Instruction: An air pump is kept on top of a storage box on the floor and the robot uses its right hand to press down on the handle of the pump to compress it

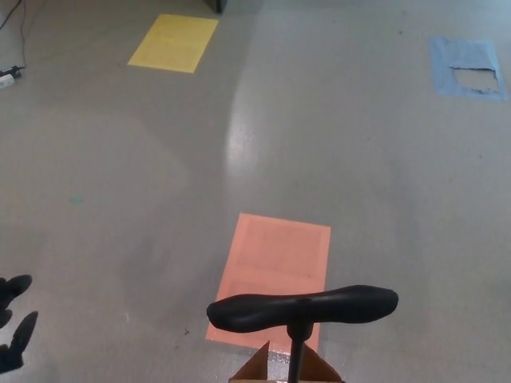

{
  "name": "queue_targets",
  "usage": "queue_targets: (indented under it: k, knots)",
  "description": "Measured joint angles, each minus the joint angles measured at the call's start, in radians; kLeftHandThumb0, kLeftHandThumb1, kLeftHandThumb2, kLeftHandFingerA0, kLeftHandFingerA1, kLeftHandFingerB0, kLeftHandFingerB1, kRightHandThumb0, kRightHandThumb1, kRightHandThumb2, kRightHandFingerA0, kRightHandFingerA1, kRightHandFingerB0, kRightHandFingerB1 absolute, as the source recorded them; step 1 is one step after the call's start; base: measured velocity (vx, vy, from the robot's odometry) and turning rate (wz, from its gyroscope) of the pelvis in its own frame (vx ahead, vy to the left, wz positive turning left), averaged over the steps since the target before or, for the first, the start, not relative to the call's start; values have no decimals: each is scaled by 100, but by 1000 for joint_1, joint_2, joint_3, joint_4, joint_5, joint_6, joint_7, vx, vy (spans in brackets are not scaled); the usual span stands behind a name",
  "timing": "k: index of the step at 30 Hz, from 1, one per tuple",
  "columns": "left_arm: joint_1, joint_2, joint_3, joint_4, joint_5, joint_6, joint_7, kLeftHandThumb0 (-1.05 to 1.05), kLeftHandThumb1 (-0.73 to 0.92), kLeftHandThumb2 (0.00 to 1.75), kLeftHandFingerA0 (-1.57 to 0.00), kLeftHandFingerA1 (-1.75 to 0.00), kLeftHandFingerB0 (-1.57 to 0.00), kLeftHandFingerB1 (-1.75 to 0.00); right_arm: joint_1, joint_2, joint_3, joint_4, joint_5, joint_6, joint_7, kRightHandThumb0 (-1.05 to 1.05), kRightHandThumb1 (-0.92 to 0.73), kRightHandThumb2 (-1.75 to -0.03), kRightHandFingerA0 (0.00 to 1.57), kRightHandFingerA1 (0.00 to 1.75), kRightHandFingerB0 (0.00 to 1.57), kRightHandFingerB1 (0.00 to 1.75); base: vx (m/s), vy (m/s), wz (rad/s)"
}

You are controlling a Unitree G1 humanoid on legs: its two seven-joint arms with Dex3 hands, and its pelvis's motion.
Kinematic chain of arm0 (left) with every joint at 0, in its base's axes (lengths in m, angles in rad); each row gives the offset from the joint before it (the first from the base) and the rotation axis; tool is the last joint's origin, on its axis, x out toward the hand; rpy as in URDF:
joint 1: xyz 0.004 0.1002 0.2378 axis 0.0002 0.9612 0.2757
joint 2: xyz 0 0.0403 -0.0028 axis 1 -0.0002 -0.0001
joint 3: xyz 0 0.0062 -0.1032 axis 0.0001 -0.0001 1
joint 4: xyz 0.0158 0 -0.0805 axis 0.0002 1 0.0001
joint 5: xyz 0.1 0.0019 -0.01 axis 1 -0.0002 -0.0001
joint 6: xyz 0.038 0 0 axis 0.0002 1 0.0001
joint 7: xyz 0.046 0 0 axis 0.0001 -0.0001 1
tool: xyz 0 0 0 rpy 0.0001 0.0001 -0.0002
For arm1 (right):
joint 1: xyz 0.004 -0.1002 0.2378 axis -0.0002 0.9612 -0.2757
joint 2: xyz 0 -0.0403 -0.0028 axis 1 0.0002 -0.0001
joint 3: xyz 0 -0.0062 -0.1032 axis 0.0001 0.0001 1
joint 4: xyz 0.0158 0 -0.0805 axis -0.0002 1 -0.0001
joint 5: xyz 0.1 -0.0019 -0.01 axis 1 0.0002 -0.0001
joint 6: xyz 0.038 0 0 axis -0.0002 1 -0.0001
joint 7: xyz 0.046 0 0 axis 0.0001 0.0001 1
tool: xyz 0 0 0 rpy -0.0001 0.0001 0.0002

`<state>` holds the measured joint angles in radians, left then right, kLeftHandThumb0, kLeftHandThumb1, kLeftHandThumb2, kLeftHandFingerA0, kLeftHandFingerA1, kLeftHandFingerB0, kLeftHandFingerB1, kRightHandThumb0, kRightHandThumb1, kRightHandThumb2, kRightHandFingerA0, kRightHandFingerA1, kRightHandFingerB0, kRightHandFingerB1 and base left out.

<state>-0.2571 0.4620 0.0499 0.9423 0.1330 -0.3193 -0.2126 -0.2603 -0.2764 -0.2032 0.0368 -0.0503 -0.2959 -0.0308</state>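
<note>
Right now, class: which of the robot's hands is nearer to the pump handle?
Left, by default. The left hand shows at the picture's left edge, well apart from the pump handle. The right hand is not in view, so its distance cannot be judged.

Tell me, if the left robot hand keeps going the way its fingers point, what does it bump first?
Probably nothing. The left robot hand points up and right over bare grey floor. The pump handle sits off to its right, out of that line, though depth is hard to judge.

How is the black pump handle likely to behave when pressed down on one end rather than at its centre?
The pump handle looks rigid, so it should not flex. It sits on one thin shaft, so off-centre pressure would probably tilt the pump. Its smooth rounded surface may let a hand slip.
</note>
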Motion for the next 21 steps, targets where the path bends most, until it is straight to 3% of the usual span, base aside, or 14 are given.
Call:
queue_targets:
  k: [1, 2, 3, 4, 5, 15, 20, 21]
  knots:
    - [-5, 0, 0, 0, 0, 0, 0, -78, 82, 110, -6, -27, -6, -23, -8, -4, 2, -22, 3, 8, 2, -81, -73, -84, 8, 24, 8, 24, 0, 0, 0]
    - [-8, 0, 0, 0, 0, 0, 0, -79, 83, 110, -6, -25, -6, -23, -14, -6, 4, -36, 4, 13, 5, -75, -90, -69, 11, 23, 10, 22, 0, 0, 0]
    - [-15, 0, -1, 0, 0, 0, 0, -79, 83, 110, -6, -25, -6, -23, -30, -10, 9, -70, 9, 26, 10, -75, -90, -69, 11, 23, 10, 22, 0, 0, 0]
    - [-17, 0, -1, 0, 0, 0, -1, -79, 84, 110, -6, -25, -6, -22, -34, -11, 10, -81, 10, 30, 11, -84, -79, -112, 6, 20, 6, 20, 0, 0, 0]
    - [-22, 0, -1, 1, 0, 0, -1, -78, 83, 110, -6, -27, -6, -24, -51, -15, 18, -111, 14, 42, 17, -86, -83, -115, 1, 13, 1, 14, 0, 0, 0]
    - [-53, 1, -7, 10, 1, 0, -5, -78, 86, 112, -6, -27, -6, -20, -248, -56, 150, -362, 30, 167, 87, -86, -85, -116, 0, 16, 0, 15, 0, 0, 0]
    - [-55, 1, -16, 18, 2, 0, -11, -66, 80, 112, -4, -40, -3, -29, -344, -80, 270, -491, 38, 244, 148, -85, -86, -119, 0, 14, 0, 14, 0, 0, 0]
    - [-55, 1, -18, 18, 2, 0, -12, -77, 86, 111, -6, -30, -6, -19, -354, -82, 289, -506, 38, 254, 157, -86, -86, -119, 0, 15, 0, 14, 0, 0, 0]
